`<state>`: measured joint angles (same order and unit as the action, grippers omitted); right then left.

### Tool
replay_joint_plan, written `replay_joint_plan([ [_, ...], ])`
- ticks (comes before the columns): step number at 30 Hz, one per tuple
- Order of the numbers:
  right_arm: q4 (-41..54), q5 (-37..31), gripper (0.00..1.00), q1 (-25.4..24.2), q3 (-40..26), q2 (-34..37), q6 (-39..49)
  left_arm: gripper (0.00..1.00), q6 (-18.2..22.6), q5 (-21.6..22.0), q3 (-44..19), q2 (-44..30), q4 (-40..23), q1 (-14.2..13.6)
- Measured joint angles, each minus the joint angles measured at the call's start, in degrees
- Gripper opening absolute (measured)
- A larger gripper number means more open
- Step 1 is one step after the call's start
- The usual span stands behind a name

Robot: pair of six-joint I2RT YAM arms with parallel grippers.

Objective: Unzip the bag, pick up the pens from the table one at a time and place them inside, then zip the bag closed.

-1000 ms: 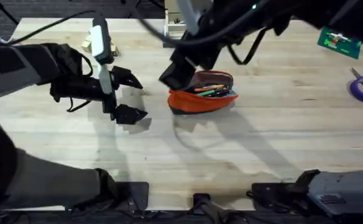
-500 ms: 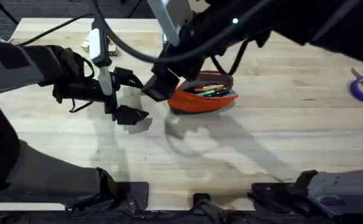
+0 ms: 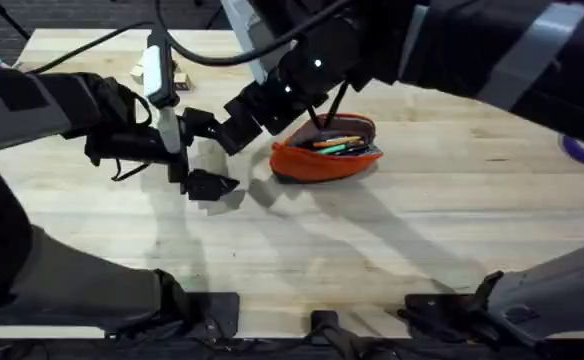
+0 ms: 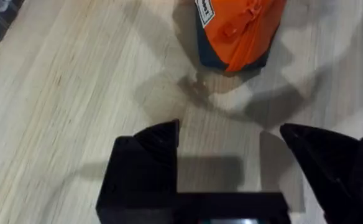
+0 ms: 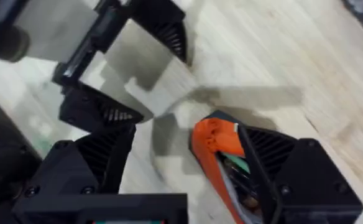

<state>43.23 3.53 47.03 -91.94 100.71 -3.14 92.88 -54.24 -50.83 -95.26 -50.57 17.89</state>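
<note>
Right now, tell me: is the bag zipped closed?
No. In the overhead view the bag gapes open along its top, with the pens visible inside.

Both arms are black with matte grey link covers and loose black cables. The black, wedge-shaped left gripper (image 3: pixel 199 154) carries a white camera block; the black right gripper (image 3: pixel 234 120) shows ribbed inner finger faces and a small green light.

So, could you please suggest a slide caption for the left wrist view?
Left gripper, jaws open, above bare table, facing the end of the orange bag.
</note>
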Motion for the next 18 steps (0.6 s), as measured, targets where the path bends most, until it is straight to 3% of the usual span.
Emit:
replay_joint_plan([
  [18, 0.1, -3.1, 0.998, 0.0, 0.0, 10.0, 2.3, 0.993, 0.0, 0.0, 0.0, 0.0, 0.0, 0.0],
])
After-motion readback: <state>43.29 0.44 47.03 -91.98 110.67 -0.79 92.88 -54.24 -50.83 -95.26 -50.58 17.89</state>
